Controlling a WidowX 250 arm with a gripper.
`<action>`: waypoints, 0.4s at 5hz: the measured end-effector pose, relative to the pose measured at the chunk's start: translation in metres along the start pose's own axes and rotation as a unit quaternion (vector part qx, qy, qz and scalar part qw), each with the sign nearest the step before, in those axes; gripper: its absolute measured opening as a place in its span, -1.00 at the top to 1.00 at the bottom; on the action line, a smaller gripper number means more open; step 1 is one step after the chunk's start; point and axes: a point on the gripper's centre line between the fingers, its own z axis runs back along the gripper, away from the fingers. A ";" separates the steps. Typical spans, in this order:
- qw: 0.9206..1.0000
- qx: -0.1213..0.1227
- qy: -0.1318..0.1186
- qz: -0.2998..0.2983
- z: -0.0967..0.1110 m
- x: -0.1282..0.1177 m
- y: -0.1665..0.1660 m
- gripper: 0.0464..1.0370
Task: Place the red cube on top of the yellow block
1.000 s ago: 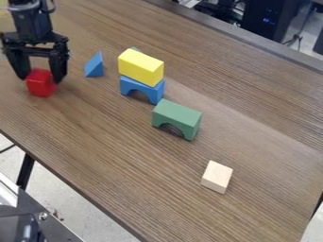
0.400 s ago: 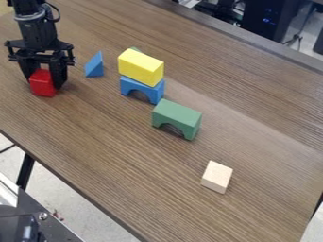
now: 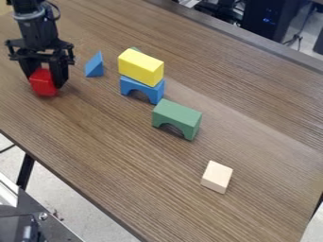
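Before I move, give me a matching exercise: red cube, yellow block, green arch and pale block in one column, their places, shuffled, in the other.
Things
1. Red cube
2. Yellow block
3. Green arch
4. Pale block

Places
A. On top of the blue arch
B. On the table, nearest the view's bottom edge of the four
C. Between the fingers of the gripper
D. On the table, between the blue arch and the pale block

Pairs: 1-C, 2-A, 3-D, 4-B

Two cubes [image 3: 43,83], two arches [image 3: 177,116], one wedge [image 3: 95,66], one block [image 3: 140,67].
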 end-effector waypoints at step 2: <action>0.982 -0.001 -0.075 -0.172 0.067 -0.028 -0.085 -0.11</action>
